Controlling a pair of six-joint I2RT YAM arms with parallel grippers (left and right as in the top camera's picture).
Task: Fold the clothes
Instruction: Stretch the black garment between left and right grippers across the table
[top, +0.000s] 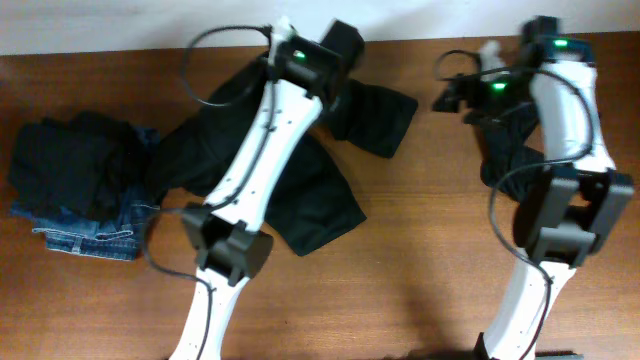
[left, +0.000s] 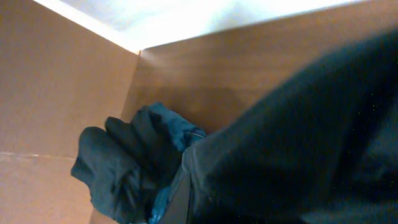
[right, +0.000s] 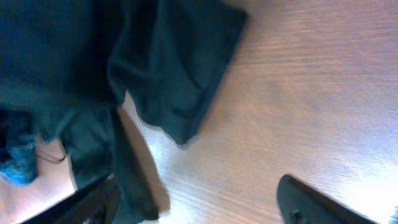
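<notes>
Black folded garments (top: 75, 160) rest stacked on blue denim jeans (top: 95, 240) at the left; this part appears done. Large black limp garment (top: 300, 200) lies unfolded at the centre of the wooden surface (top: 420, 250), with the left claw (top: 345, 45) clamped on its far edge. Right claw (right: 199, 199) stands wide and empty beside a crumpled black garment (top: 505, 150), which is also pending.

Black garment (top: 310, 205): matt cloth. Jeans (top: 88, 240): denim. Table (top: 420, 260): smooth wood.

A folded pile (top: 70, 165) lies left of a spread garment (top: 320, 200), second garment (top: 503, 145) far right.
</notes>
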